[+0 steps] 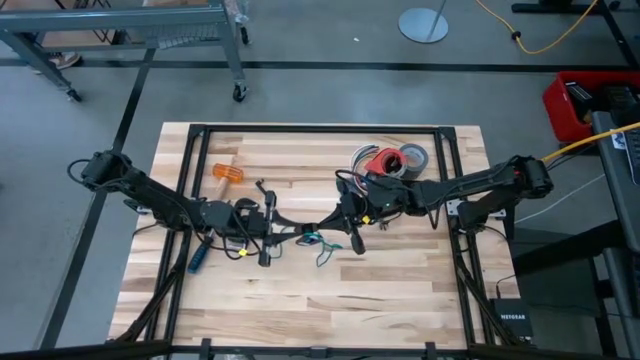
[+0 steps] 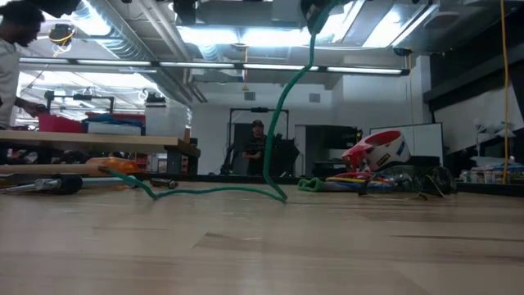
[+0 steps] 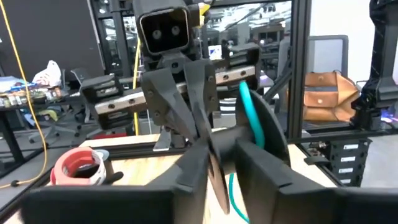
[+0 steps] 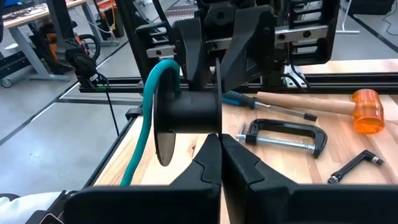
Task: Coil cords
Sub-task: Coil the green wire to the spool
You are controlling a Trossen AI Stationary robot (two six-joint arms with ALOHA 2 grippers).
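Right gripper (image 4: 219, 140) fingers pinch a black spool (image 4: 186, 112) — teal cord (image 4: 146, 112) trailing.

Matt black plastic against pale wood

The table (image 1: 400, 290) is pale, smooth wood planks; the teal cord (image 4: 144, 134) looks smooth and rubbery, and the spool (image 4: 186, 112) just ahead of the right jaws is matt black plastic.

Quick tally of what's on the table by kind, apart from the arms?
Cords: 2, teal cord, bundle of coloured cables
Tape rolls: 2, red roll, grey roll
Mallets: 1, orange-headed mallet
Clamps: 1, black C-clamp
Screwdrivers: 1, blue-handled screwdriver
Wrenches: 1, black L-shaped wrench
Total: 8
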